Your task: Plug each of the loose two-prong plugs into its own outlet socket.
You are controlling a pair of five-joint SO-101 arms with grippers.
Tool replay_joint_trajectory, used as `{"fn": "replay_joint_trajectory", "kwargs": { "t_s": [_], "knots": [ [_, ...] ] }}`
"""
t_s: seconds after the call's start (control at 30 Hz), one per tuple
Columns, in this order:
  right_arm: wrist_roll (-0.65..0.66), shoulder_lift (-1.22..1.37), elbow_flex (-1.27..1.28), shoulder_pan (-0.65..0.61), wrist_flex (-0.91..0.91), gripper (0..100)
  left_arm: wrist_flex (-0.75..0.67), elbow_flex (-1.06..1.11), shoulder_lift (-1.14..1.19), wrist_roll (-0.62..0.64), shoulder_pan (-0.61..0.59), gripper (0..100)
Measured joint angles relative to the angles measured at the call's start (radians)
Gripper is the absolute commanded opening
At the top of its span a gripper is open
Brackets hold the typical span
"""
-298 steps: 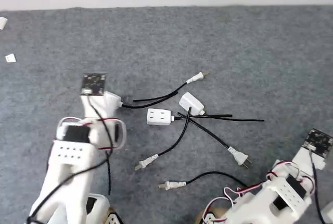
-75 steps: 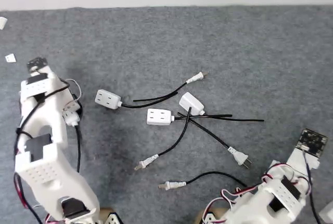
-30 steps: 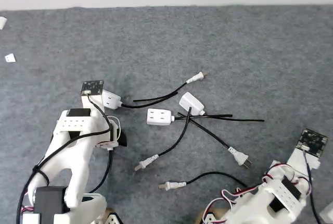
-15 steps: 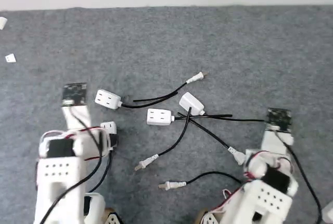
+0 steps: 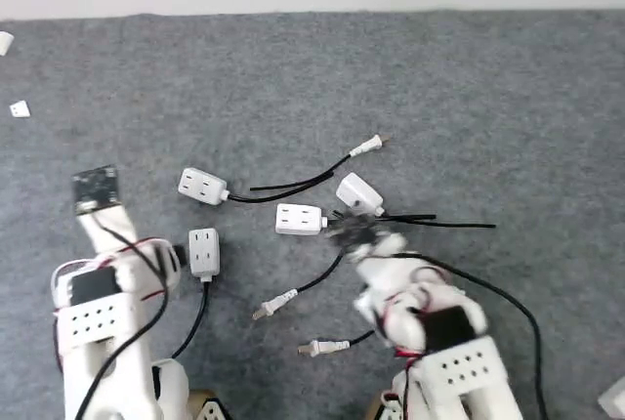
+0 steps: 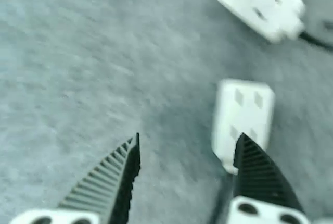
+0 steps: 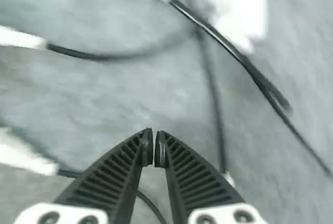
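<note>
The far plug (image 5: 367,147) lies beyond the sockets. The middle plug (image 5: 278,301) and the near plug (image 5: 322,347) lie closer to the arms' bases. None looks seated yet.

The left socket (image 5: 203,186), the centre socket (image 5: 300,218) and the tipped socket (image 5: 358,192) sit in a loose row. A fourth socket (image 5: 203,251) lies apart, near the left arm. Black cords (image 5: 459,225) cross one another beside the tipped socket.

The left end effector (image 6: 190,139) is spread wide and holds nothing, with the fourth socket just beside one finger. The right end effector (image 7: 154,138) is pressed together on nothing and hangs low over the crossing cords.

The tangle is probably the main hazard. Lifting any plug could tug a crossed cord and drag a socket out of place on the grey worktop (image 5: 488,98). The sockets look light and unanchored, so pushing prongs in with nothing bracing the socket would likely slide it away. The shut right fingers, this low, might also snag a cord. A plug gripped crookedly would likely meet the slots askew.
</note>
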Motion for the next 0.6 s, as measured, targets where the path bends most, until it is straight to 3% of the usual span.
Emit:
{"fn": "replay_joint_trajectory", "kwargs": {
  "t_s": [0.13,0.27,0.6],
  "knots": [
    [-0.015,0.166,-0.12,-0.167,-0.011,9.6,-0.129,0.035,0.048,0.0,-0.112,28],
    [-0.018,0.39,-0.247,-0.278,-0.051,11.2,-0.212,0.038,0.106,0.0,-0.144,28],
    [0.12,0.908,-0.397,-0.321,-0.21,11.7,-0.259,0.038,0.14,0.0,-0.153,28]
  ]
}}
